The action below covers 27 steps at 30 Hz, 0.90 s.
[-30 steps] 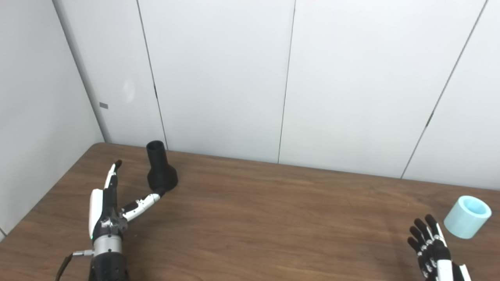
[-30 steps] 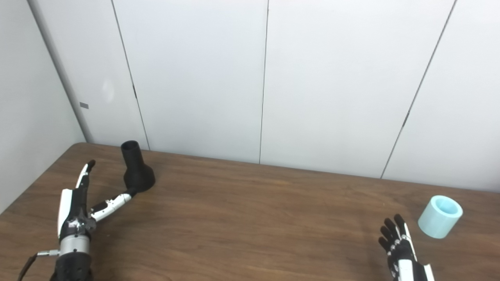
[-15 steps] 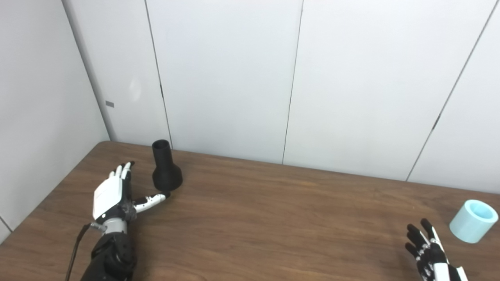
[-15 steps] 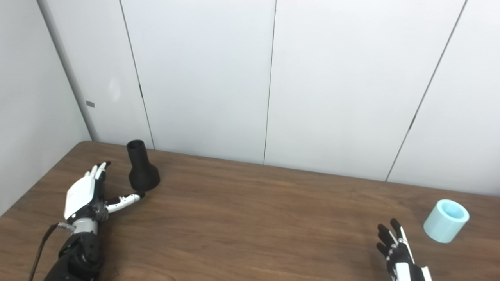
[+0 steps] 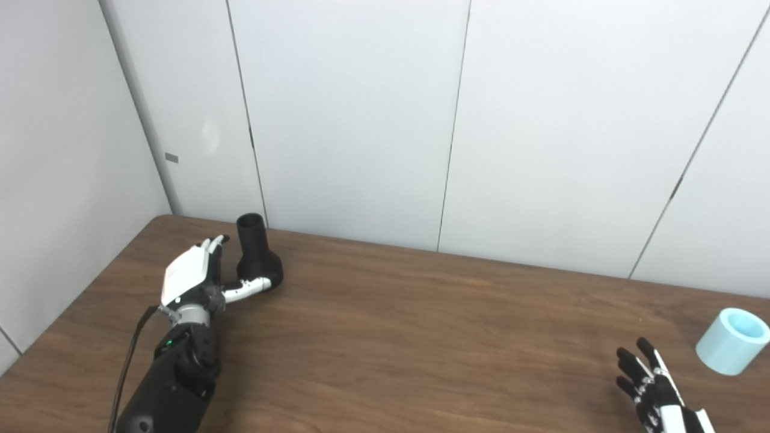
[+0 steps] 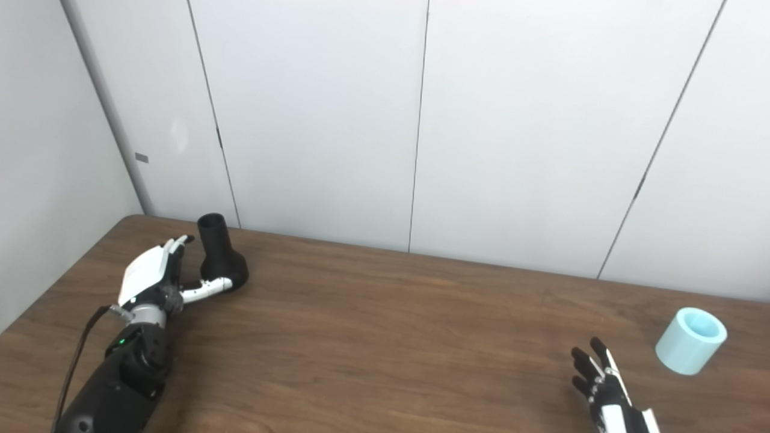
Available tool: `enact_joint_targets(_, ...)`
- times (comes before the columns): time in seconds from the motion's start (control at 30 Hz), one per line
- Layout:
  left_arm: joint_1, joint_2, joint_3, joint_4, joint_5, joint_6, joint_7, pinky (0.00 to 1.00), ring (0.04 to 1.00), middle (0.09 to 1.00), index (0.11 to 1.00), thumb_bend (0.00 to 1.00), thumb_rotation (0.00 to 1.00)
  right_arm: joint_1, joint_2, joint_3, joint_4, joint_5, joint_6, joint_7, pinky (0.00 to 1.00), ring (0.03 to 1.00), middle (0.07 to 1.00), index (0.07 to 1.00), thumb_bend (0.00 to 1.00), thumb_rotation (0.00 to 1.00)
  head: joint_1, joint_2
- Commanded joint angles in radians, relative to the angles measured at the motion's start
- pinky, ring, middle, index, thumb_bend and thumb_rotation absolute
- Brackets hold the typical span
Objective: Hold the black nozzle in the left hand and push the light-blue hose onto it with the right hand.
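- Right hand (image 5: 652, 385): nearest the camera, at the bottom right corner of the wooden table (image 5: 421, 337), palm side turned away, fingers spread and pointing up and away, holding nothing.
- Light-blue hose (image 5: 732, 340): a short pale cylinder standing upright on the table, just beyond and to the right of the right hand, apart from it, its open end facing up.
- Left hand (image 5: 192, 282): reaches in along a black forearm from the bottom left, white back of the hand up, fingers extended toward the wall, thumb stretched out sideways to the right.
- Black nozzle (image 5: 257, 257): stands upright on its flared base just right of the left hand, narrow neck up; the thumb tip lies against the base, the fingers sit beside the neck, not closed around it.
- White panelled wall (image 5: 457, 120): rises behind the table's far edge.
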Motion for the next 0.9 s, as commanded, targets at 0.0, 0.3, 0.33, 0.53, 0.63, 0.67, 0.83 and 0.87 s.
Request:
enact_joint_targets(0.0,-0.066,0.014,0.002,0.023,0.001,-0.024,0.035,1.0,1.0,0.962,0.921,0.94,0.56,0.088,-0.009,-0.007,0.125,-0.009,-0.001,-0.002,0.88,0.903,0.887,0.958,0.67,1.0,0.001,0.001)
enact_joint_targets(0.3,-0.092,0.015,-0.022,0.101,0.004,-0.039,0.06,1.0,0.99,0.938,0.891,0.92,0.56,0.088,-0.015,0.002,0.122,-0.041,0.001,-0.008,0.97,0.922,0.871,0.97,0.65,1.0,0.005,0.004)
enact_joint_targets(0.33,-0.093,0.014,-0.023,0.103,0.002,-0.04,0.062,1.0,0.984,0.932,0.886,0.92,0.55,0.088,-0.015,0.002,0.121,-0.039,0.002,-0.007,0.97,0.922,0.869,0.972,0.65,1.0,0.004,0.004)
enact_joint_targets(0.53,-0.107,0.006,-0.022,0.129,-0.013,-0.044,0.072,0.99,0.949,0.905,0.861,0.92,0.51,0.089,-0.019,0.008,0.119,-0.062,0.005,-0.014,0.99,0.926,0.867,0.974,0.67,1.0,0.0,0.007)
enact_joint_targets(0.63,-0.119,0.001,-0.025,0.145,-0.013,-0.036,0.074,0.99,0.939,0.896,0.858,0.93,0.53,0.09,-0.015,0.006,0.116,-0.071,0.011,-0.019,1.0,0.927,0.861,0.968,0.69,1.0,-0.003,0.008)
enact_joint_targets(0.67,-0.123,-0.001,-0.025,0.149,-0.015,-0.037,0.075,0.99,0.942,0.895,0.855,0.93,0.52,0.091,-0.014,0.006,0.112,-0.075,0.016,-0.02,1.0,0.929,0.859,0.964,0.69,1.0,-0.003,0.009)
enact_joint_targets(0.83,-0.141,0.001,-0.038,0.178,-0.023,-0.046,0.065,1.0,0.955,0.905,0.862,0.93,0.53,0.095,-0.015,0.01,0.101,-0.087,0.026,-0.023,1.0,0.925,0.858,0.956,0.68,1.0,-0.006,0.012)
enact_joint_targets(0.87,-0.142,0.003,-0.04,0.179,-0.025,-0.046,0.063,1.0,0.962,0.912,0.866,0.93,0.53,0.095,-0.015,0.011,0.1,-0.086,0.027,-0.023,1.0,0.925,0.857,0.955,0.68,1.0,-0.006,0.012)
